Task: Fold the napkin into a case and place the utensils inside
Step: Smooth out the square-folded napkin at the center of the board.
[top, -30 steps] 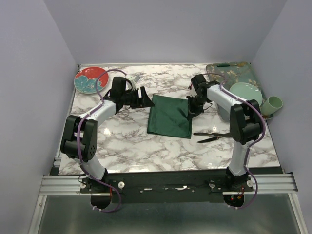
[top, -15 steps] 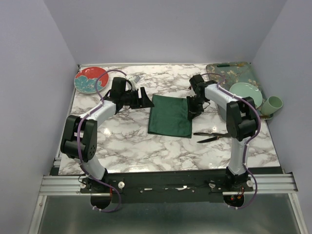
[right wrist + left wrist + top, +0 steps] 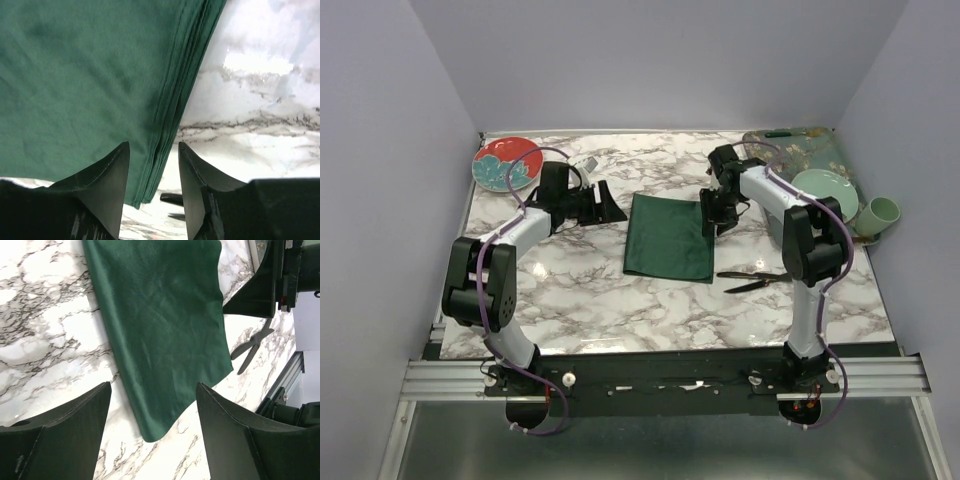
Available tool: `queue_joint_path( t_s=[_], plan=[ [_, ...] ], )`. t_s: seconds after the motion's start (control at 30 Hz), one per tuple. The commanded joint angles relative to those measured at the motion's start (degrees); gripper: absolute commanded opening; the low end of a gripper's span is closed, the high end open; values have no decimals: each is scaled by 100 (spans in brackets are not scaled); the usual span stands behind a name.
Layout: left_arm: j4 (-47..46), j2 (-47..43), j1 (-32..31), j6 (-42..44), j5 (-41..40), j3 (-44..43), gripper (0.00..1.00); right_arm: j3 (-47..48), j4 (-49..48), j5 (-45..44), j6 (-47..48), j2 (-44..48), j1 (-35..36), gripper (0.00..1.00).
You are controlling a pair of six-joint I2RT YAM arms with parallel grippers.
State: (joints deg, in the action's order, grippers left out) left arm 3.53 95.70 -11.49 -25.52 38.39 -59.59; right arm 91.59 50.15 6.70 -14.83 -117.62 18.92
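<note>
The dark green napkin (image 3: 668, 238) lies folded flat as a rectangle mid-table, its layered right edge (image 3: 172, 115) seen close up in the right wrist view. My right gripper (image 3: 711, 220) hovers over that edge, open, its jaws (image 3: 153, 145) apart to either side of the edge and touching no cloth. My left gripper (image 3: 612, 203) is open just left of the napkin's top left corner, with nothing between its fingers (image 3: 152, 387). The two black utensils (image 3: 755, 280) lie crossed on the marble right of the napkin's lower corner, also in the left wrist view (image 3: 252, 345).
A red plate (image 3: 506, 163) sits at the back left. At the back right are a teal floral tray (image 3: 795, 150), a pale green plate (image 3: 825, 190) and a green cup (image 3: 880, 213). The marble table (image 3: 620, 310) runs to the near rail.
My right gripper has gone from shut to open at the napkin's right edge, and the cloth now lies flat. The left gripper has drawn back a little to the left.
</note>
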Motion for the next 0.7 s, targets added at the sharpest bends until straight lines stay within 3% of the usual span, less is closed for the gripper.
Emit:
queue_joint_path(
  t_s=[0.0,0.2,0.33,0.37,0.67],
  plan=[
    [121,-306,155,170,37,88,77,254,170,-152,85,-463,-64,51],
    [183,-403,392,161,125,167,77,465,188,76,199,-832,-72,39],
    [105,-517,638,100,239,369,77,614,92,630,305,-964,-64,9],
    [69,-561,761,65,274,422,77,658,39,753,297,-1051,-55,6],
    [121,-869,1235,152,327,774,77,1818,38,1536,349,-1597,401,1]
  ],
)
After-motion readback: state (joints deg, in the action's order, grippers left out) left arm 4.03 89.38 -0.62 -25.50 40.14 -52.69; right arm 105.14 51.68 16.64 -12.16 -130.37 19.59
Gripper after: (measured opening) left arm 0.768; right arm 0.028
